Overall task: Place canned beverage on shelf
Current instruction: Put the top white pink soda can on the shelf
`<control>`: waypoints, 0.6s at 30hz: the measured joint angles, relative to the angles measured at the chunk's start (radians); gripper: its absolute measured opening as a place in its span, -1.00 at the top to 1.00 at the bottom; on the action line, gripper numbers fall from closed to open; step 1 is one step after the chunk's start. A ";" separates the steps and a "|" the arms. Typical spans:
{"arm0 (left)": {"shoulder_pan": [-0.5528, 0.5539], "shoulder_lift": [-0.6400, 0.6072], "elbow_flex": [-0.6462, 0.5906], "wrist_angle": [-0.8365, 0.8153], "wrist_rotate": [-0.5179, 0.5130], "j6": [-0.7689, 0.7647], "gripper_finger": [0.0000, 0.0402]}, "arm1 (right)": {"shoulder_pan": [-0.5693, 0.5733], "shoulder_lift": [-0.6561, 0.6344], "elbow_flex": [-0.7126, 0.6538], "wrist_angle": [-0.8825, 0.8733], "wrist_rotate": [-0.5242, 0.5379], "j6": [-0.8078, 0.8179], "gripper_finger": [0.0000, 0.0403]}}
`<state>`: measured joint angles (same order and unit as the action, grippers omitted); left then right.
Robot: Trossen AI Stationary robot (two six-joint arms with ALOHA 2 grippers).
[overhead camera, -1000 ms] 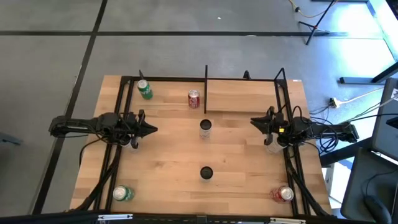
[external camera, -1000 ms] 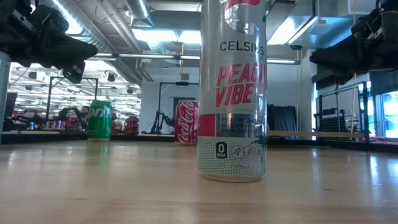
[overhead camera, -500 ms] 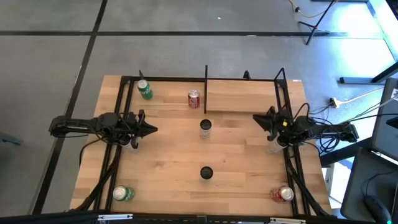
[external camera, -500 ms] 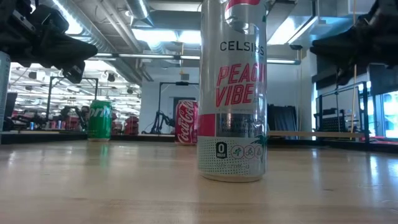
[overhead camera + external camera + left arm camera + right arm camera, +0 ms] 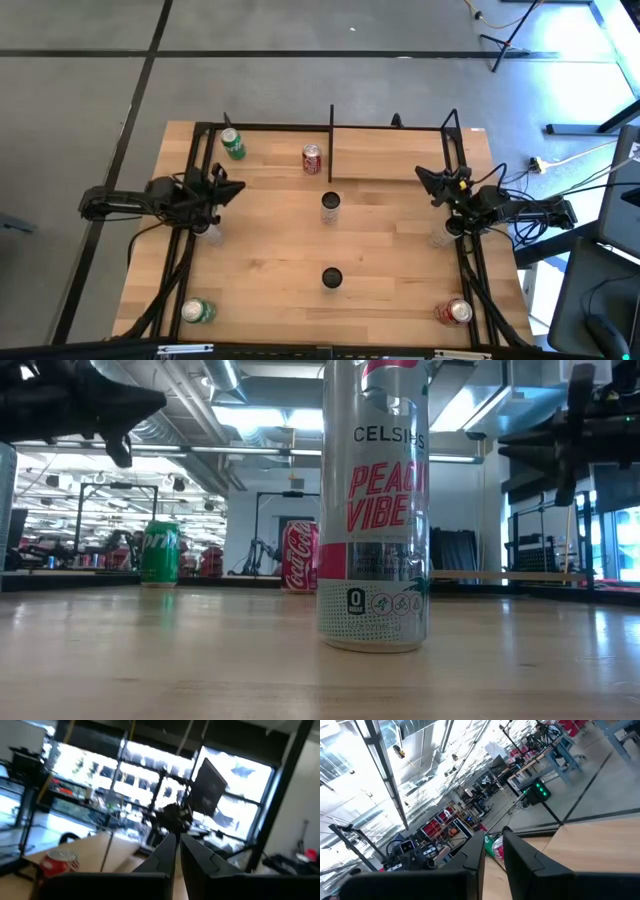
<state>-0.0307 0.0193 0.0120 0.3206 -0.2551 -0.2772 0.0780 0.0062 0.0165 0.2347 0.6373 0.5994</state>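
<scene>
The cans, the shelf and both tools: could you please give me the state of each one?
Shelf: bare, no can on it.
Green can at the back: upright.
Red can at the back: upright.
Tall silver can: upright, mid-table.
Dark-topped can: upright.
Green can in front: upright.
Red can in front: upright.
Left tool: shut, holding nothing.
Right tool: slightly open, holding nothing.

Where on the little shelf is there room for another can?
The shelf, the light board at the table's far right corner between the black centre post and the right corner post, looks bare. The far left side is more crowded: a green can and a red can stand there, and a silver can stands mid-table.
</scene>
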 joint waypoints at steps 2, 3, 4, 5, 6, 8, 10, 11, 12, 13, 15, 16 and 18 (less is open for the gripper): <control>0.000 0.000 0.000 0.027 -0.024 0.000 0.90 | 0.000 0.016 0.023 0.002 -0.003 -0.002 0.71; 0.000 0.000 0.000 0.038 -0.031 -0.001 0.90 | 0.000 0.032 0.038 0.004 -0.005 -0.005 0.71; 0.000 0.001 0.000 0.042 -0.039 -0.002 0.90 | 0.000 0.051 0.053 0.003 -0.009 -0.008 0.71; 0.000 0.008 0.000 0.043 -0.053 -0.010 0.90 | 0.000 0.074 0.071 0.001 -0.019 -0.016 0.71; 0.000 0.017 0.000 0.042 -0.069 -0.026 0.90 | 0.000 0.101 0.092 0.001 -0.032 -0.030 0.71; 0.000 0.036 0.010 0.035 -0.095 -0.033 0.90 | 0.000 0.166 0.138 0.003 -0.060 -0.060 0.71; 0.000 0.067 0.036 0.043 -0.107 -0.028 0.90 | 0.000 0.245 0.187 0.003 -0.073 -0.086 0.71; 0.000 0.090 0.051 0.045 -0.112 -0.027 0.90 | 0.000 0.289 0.213 0.001 -0.078 -0.098 0.71; 0.000 0.112 0.061 0.044 -0.118 -0.027 0.90 | 0.000 0.336 0.242 0.001 -0.089 -0.114 0.71; 0.000 0.135 0.072 0.039 -0.120 -0.027 0.90 | 0.000 0.384 0.272 0.001 -0.103 -0.135 0.71; 0.000 0.180 0.095 0.036 -0.121 -0.027 0.90 | 0.000 0.491 0.333 0.006 -0.131 -0.160 0.71; 0.000 0.205 0.106 0.039 -0.120 -0.027 0.90 | 0.000 0.543 0.364 0.005 -0.139 -0.162 0.71; 0.000 0.252 0.123 0.041 -0.120 -0.027 0.90 | 0.000 0.639 0.422 0.002 -0.141 -0.158 0.71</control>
<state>-0.0311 0.2711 0.1355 0.3618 -0.3751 -0.3042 0.0784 0.6450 0.4385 0.2363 0.4958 0.4414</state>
